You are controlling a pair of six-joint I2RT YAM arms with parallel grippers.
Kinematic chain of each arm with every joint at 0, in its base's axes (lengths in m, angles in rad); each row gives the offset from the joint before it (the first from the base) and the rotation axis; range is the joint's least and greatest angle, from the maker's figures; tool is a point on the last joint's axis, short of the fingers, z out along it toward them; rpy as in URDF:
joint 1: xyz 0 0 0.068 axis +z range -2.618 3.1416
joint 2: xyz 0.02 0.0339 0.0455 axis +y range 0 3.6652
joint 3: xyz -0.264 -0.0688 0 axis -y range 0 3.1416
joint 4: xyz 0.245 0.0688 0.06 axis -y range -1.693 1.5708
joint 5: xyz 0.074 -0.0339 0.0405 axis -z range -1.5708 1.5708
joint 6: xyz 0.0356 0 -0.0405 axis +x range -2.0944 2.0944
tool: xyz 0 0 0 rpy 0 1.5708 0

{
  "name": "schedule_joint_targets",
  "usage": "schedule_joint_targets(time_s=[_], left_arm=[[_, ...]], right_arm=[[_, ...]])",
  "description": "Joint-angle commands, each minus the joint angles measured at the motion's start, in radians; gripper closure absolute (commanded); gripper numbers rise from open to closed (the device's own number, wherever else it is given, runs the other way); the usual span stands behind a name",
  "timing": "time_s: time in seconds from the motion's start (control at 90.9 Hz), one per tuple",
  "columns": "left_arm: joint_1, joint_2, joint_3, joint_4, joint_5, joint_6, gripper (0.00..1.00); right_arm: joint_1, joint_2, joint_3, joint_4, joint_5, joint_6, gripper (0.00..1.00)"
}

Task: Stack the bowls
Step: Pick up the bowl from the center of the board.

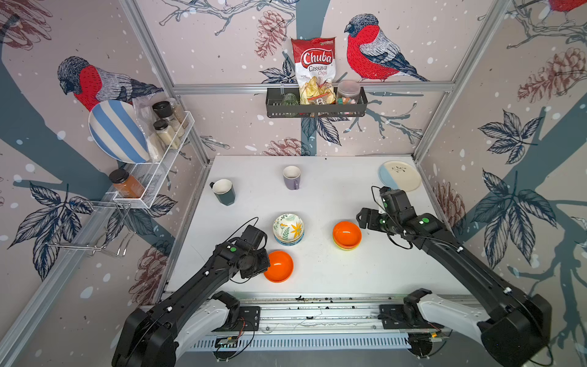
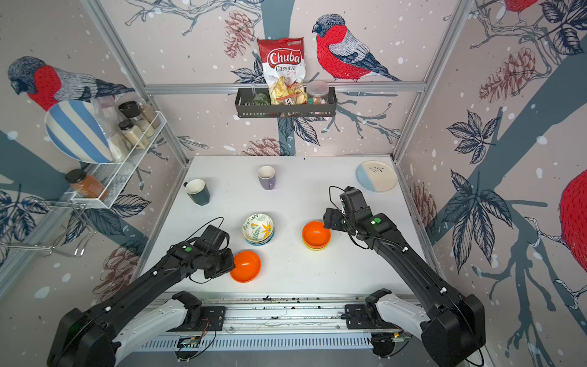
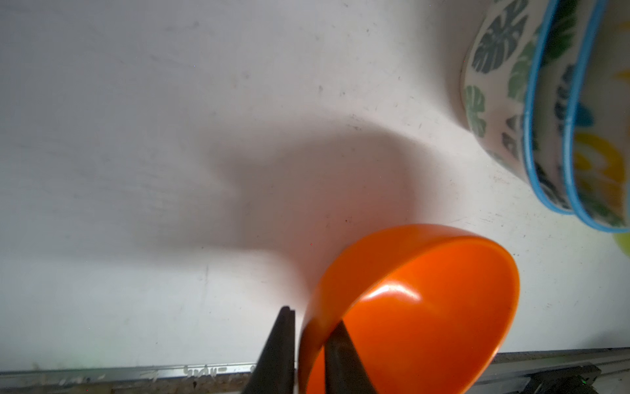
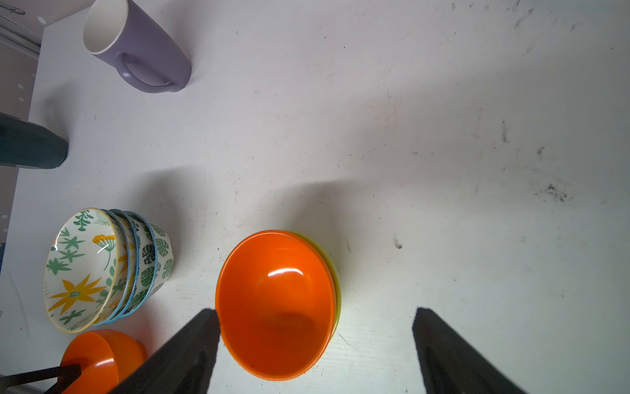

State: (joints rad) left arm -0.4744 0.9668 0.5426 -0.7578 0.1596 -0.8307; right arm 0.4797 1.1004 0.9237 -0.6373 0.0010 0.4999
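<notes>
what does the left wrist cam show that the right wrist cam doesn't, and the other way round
Only left wrist: the metal front rail and both fingers of the left tool pinching the rim of the lone orange bowl.
Only right wrist: purple mug, dark mug, stacked orange bowl, open right tool.
Both: lone orange bowl, patterned bowl stack, white table.

On my white table point(image 1: 333, 279) a purple mug point(image 1: 291, 177) and a dark mug point(image 1: 224, 191) stand upright near the back, well apart, and a blue-and-cream plate point(image 1: 399, 175) lies flat in the far right corner. My black basket point(image 1: 317, 112) on the back wall holds a chips bag point(image 1: 314, 63) and a clear jar point(image 1: 348, 92); the white wire rack point(image 1: 149, 179) on the left carries a striped plate point(image 1: 117, 131) and spice jars point(image 1: 165, 127).
</notes>
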Motion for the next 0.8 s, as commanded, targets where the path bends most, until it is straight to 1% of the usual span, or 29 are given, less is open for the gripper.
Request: schedule_joint_targets(time_s=[0.0, 0.088, 0.176, 0.396, 0.616, 0.715, 0.792], left_arm=[[-0.003, 0.001, -0.001, 0.018, 0.004, -0.003, 0.86], [-0.003, -0.003, 0.001, 0.010, 0.002, -0.004, 0.92], [-0.005, -0.012, 0.010, -0.011, -0.001, -0.007, 1.00], [-0.031, -0.072, 0.065, -0.117, 0.016, -0.010, 1.00], [-0.044, -0.136, 0.189, -0.325, 0.028, 0.054, 1.00], [-0.046, -0.109, 0.294, -0.390, -0.004, 0.094, 1.00], [-0.060, -0.039, 0.388, -0.416, -0.048, 0.118, 1.00]], right_arm=[[0.002, 0.002, 0.004, 0.011, 0.007, 0.001, 0.10], [0.003, 0.001, 0.004, 0.009, 0.008, -0.001, 0.10], [0.001, 0.002, 0.006, 0.008, 0.006, -0.001, 0.10], [0.003, 0.004, 0.009, 0.001, 0.000, -0.004, 0.10], [0.015, 0.004, 0.045, -0.031, -0.013, -0.006, 0.11], [0.035, 0.008, 0.086, -0.060, -0.026, 0.002, 0.12], [0.060, 0.021, 0.129, -0.087, -0.053, 0.010, 0.14]])
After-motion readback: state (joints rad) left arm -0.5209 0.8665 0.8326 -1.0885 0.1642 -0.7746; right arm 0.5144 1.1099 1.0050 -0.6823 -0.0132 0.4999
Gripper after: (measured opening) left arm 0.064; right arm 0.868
